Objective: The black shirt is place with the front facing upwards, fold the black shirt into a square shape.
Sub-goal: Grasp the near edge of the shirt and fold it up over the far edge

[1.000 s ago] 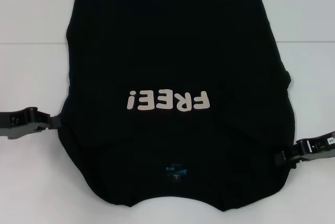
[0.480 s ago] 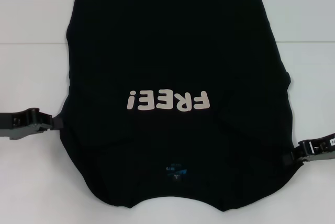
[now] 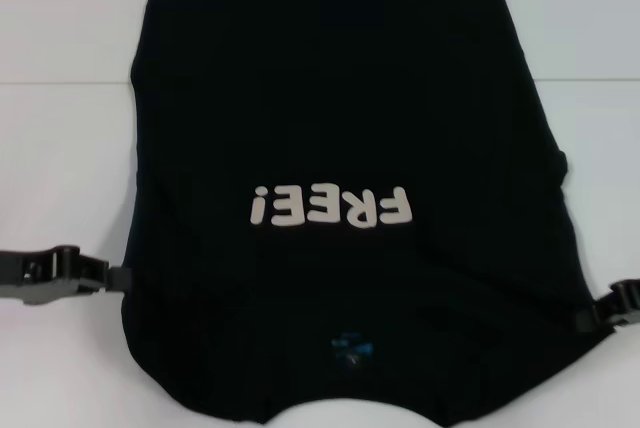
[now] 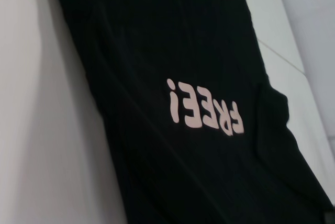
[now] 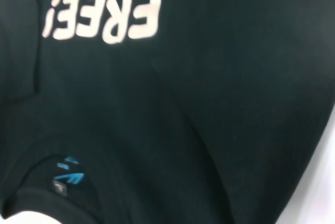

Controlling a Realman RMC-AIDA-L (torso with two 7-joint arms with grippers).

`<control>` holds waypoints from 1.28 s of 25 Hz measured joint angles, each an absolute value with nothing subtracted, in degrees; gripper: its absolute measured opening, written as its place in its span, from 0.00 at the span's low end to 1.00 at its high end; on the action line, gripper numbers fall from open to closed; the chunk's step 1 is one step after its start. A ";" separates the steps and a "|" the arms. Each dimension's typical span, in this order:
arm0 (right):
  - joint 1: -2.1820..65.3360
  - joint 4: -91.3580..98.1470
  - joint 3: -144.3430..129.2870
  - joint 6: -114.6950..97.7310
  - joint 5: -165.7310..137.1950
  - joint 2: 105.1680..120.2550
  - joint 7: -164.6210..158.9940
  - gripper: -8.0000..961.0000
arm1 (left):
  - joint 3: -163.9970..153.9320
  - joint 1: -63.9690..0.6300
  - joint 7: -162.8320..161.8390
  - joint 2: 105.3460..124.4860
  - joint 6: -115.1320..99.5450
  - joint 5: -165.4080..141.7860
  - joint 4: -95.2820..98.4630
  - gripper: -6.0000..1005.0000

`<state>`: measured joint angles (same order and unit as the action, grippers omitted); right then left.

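The black shirt (image 3: 340,128) lies front up on the white table, sleeves folded in, with the white "FREE!" print (image 3: 330,208) upside down and the blue neck label (image 3: 352,346) near me. My left gripper (image 3: 115,278) meets the shirt's left edge near the shoulder and is shut on the fabric. My right gripper (image 3: 603,310) meets the right edge near the other shoulder and also holds the fabric. The near part of the shirt looks raised toward me. The left wrist view shows the print (image 4: 205,111); the right wrist view shows the print (image 5: 104,21) and the label (image 5: 68,174).
The white table (image 3: 60,178) shows on both sides of the shirt and beyond its far hem. A seam in the table top (image 3: 60,82) runs across behind the shirt. Nothing else lies on it.
Both grippers have moved nearer to me and slightly to the right, taking the shirt's shoulder edges along. The print and neck label have shifted toward me.
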<state>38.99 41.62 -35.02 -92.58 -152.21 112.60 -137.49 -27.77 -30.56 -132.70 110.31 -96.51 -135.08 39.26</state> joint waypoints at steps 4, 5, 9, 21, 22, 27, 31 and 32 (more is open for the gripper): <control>36.57 46.05 -34.70 -98.33 -152.13 112.14 -137.50 0.07 | -27.77 -29.06 -132.89 110.40 -100.92 -135.17 40.97 0.00; 35.97 46.92 -34.66 -99.51 -152.13 112.14 -137.50 0.07 | -27.77 -28.46 -132.90 110.50 -102.21 -135.19 41.61 0.00; 33.74 48.26 -34.63 -104.44 -152.24 112.39 -136.36 0.07 | -27.92 -25.98 -131.97 110.99 -109.13 -135.60 43.95 0.00; 32.91 46.13 -27.38 -104.57 -150.52 111.13 -133.28 0.07 | -28.10 -30.22 -132.47 111.45 -106.46 -137.95 40.72 0.00; 34.06 44.21 -27.23 -102.45 -150.08 110.90 -133.32 0.07 | -28.62 -32.05 -133.90 111.31 -103.37 -138.14 39.24 0.00; 40.05 35.69 -26.95 -92.09 -149.44 109.99 -134.42 0.07 | -30.49 -39.36 -138.44 111.27 -90.56 -138.34 34.40 0.00; 43.44 35.50 -26.68 -85.56 -146.80 109.90 -136.86 0.07 | -30.76 -43.56 -142.53 111.47 -80.76 -138.34 33.83 0.00; 44.16 35.57 -26.70 -84.05 -145.80 109.77 -137.28 0.07 | -30.80 -44.21 -143.22 111.48 -78.85 -138.34 33.71 0.00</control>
